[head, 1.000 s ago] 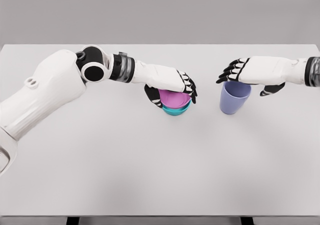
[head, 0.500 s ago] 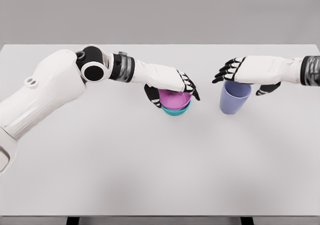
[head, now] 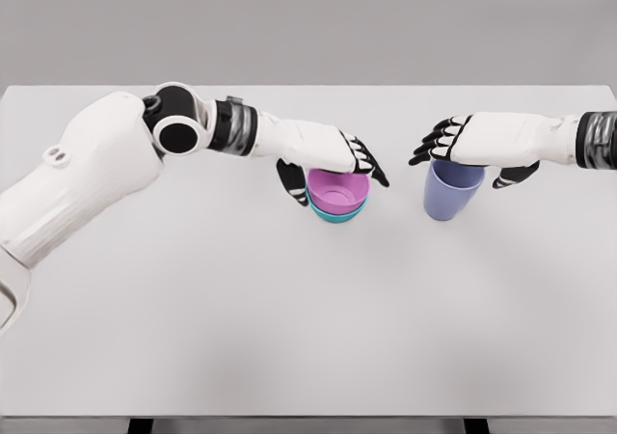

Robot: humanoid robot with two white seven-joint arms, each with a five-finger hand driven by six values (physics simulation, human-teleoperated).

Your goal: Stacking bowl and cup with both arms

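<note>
- The white tabletop (head: 289,338) runs bare from its near edge up to the things standing past the middle.
- A pink plastic bowl (head: 337,190) sits nested inside a teal bowl (head: 337,215), both upright with mouths facing up, slightly right of the tabletop's centre.
- To their right, apart from them, a lavender plastic cup (head: 451,189) stands upright, its long axis vertical and its mouth up.
- The left hand (head: 333,159) hovers over the back rim of the pink bowl, fingers spread above it and the thumb down beside the stack's left wall; I cannot tell whether it touches.
- The right hand (head: 472,145) hangs just over the cup's mouth, fingers splayed toward the left, thumb low on the right, gripping nothing.
</note>
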